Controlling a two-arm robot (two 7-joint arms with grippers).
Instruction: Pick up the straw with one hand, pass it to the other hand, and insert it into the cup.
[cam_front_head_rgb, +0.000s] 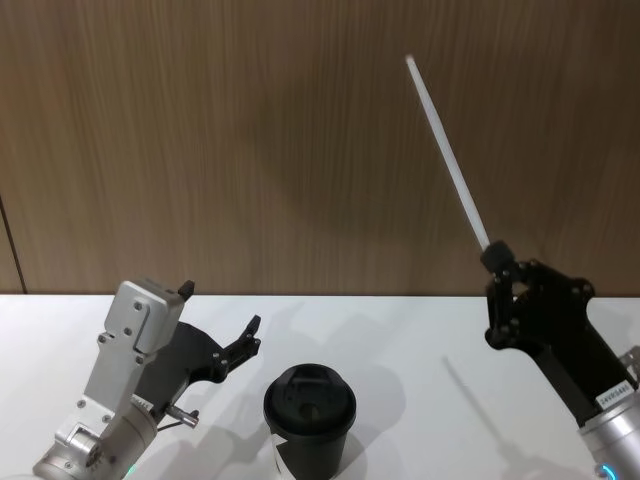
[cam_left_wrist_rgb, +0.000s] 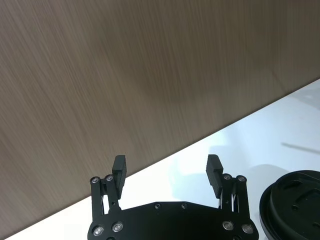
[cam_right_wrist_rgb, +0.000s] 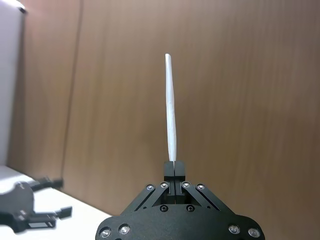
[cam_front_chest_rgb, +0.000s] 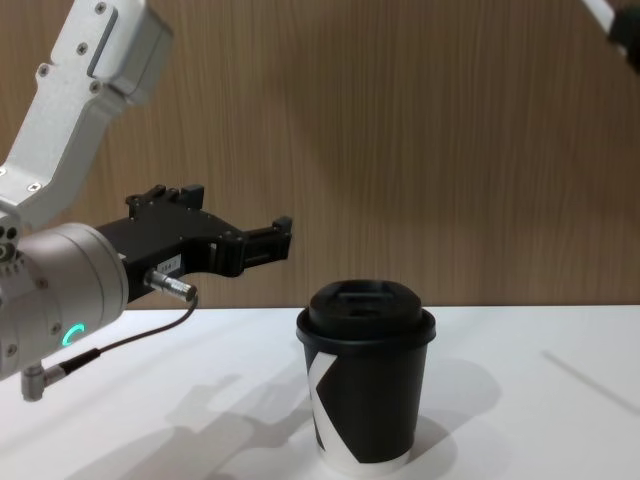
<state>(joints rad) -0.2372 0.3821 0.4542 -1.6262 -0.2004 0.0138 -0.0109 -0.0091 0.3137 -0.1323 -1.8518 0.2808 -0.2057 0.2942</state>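
One straw (cam_front_head_rgb: 449, 152), thin and white, is pinched by its lower end in the right gripper (cam_front_head_rgb: 493, 256), whose two fingers are pressed together on it. It is held in the air above the right side of the bench (cam_front_head_rgb: 400, 330), well apart from the surface. In the head view it slants up and to the left, its free end against the wood-panelled wall (cam_front_head_rgb: 250, 130). In the right wrist view the straw (cam_right_wrist_rgb: 171, 125) runs straight out from the closed fingertips of the right gripper (cam_right_wrist_rgb: 173, 167).

One cup (cam_front_head_rgb: 310, 410) stands upright on the bench near its front edge, about midway between the two arms. It is black with a black domed lid on and a white angular mark on its side, seen in the chest view (cam_front_chest_rgb: 365, 390). The straw is high above it and off to the right, touching neither cup nor lid.

The left gripper (cam_front_head_rgb: 221, 307) hovers above the left side of the bench, near the cup but not touching it. Its two fingers are spread wide with nothing between them, as the left wrist view (cam_left_wrist_rgb: 167, 165) shows, with the cup's lid (cam_left_wrist_rgb: 295, 200) just beside it
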